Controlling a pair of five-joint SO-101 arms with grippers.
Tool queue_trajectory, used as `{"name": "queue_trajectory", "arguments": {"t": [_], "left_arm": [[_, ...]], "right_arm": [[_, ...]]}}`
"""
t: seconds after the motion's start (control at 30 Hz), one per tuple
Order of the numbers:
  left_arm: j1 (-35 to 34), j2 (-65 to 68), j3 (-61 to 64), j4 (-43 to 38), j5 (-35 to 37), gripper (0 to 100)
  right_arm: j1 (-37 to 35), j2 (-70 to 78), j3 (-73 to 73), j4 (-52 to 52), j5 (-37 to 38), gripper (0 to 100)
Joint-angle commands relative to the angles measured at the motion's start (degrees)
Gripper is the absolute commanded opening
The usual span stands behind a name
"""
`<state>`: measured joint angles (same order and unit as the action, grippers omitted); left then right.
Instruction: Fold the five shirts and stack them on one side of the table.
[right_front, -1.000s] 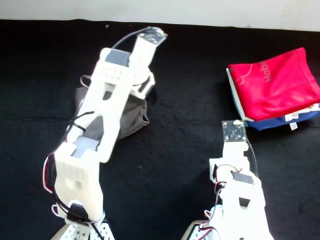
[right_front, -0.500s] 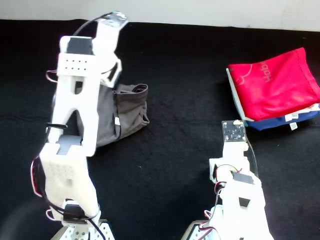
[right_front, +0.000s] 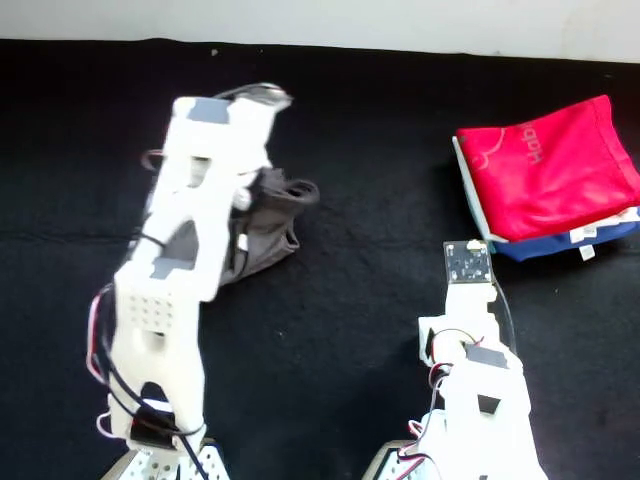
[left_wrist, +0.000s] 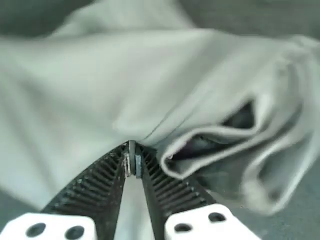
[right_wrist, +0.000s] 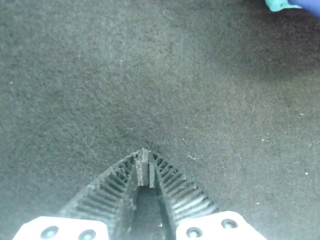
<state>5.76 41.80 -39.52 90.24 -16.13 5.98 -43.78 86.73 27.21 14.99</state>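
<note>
black felt covers the table (right_front: 380, 130). folded red shirt (right_front: 550, 165) tops a blue shirt (right_front: 545, 245) at the right. grey shirt (right_front: 270, 238) lies crumpled on the left, largely hidden from above by the arm. the wrist view shows the left gripper (left_wrist: 131, 162) closed just above its fold. right gripper (right_wrist: 144, 172), pressed together, hovers over bare felt.

Lab bench — 2 robot arms (right_front: 190, 250) (right_front: 485, 400), black felt (right_front: 350, 350) (white wall (right_front: 400, 20) behind).
</note>
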Motion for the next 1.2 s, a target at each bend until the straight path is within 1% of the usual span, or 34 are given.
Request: {"name": "queue_trajectory", "arguments": {"t": [0.0,0.07,0.13,0.2,0.3,0.37,0.47,0.57,0.7,0.77,0.83,0.97,1.0,1.17], "left_arm": [[7.0,-4.8,-0.1,4.8,0.3,1],[9.9,-6.5,-0.1,8.4,0.3,1],[11.3,-8.1,0.0,10.3,0.3,1],[10.8,-10.1,-0.3,10.5,0.3,1],[7.6,-13.4,-0.4,9.4,-0.2,1],[4.5,-14.3,0.0,6.2,-0.2,1],[0.0,-11.6,0.0,1.5,-0.1,1],[-2.3,-6.6,-0.2,0.5,-0.2,1],[-2.2,-1.4,-0.4,-0.4,-0.2,1],[-1.0,0.2,-1.1,-2.3,0.1,1],[0.0,1.5,-2.4,-4.6,0.2,1],[1.4,3.4,-6.0,-11.6,0.4,1],[1.4,3.7,-7.2,-13.4,1.4,1],[-0.8,6.7,-12.6,-23.4,13.0,1]], "right_arm": [[0.0,0.0,0.7,-0.8,0.4,0.7],[0.0,0.0,0.6,-0.8,0.4,0.7],[0.0,0.0,0.6,-0.8,0.4,0.7],[0.0,0.0,0.6,-0.8,0.4,0.7],[0.0,0.0,0.6,-0.8,0.4,0.7],[0.0,0.0,0.6,-0.8,0.4,0.7],[0.0,0.0,0.6,-0.8,0.4,0.7],[0.0,0.0,0.6,-0.8,0.4,0.7],[0.0,0.0,0.6,-0.8,0.4,0.7],[0.0,0.0,0.6,-0.8,0.4,0.7],[0.0,0.0,0.6,-0.8,0.4,0.7],[0.0,0.0,0.6,-0.8,0.4,0.7],[0.0,0.0,0.6,-0.8,0.4,0.7],[0.0,0.2,0.4,-0.8,0.4,0.7]]}}
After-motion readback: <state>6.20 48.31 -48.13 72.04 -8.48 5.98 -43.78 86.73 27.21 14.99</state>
